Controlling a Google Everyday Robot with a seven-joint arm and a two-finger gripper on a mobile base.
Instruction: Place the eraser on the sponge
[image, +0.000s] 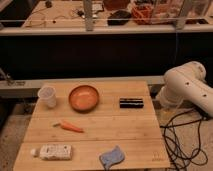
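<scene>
The black eraser (131, 103) lies on the wooden table (122, 131) at the right, just right of the orange bowl. The blue-grey sponge (111, 157) with wavy edges rests near the table's front edge, a little right of the middle, well apart from the eraser. The white arm (186, 88) shows, off the table's right side and level with the eraser. My gripper is open at the arm's lower end.
An orange bowl (83, 97) sits at the back middle and a clear plastic cup (47, 96) at the back left. A carrot (70, 126) lies left of centre, with a white flat bottle (54, 151) at the front left. Black cables (182, 142) trail on the floor to the right.
</scene>
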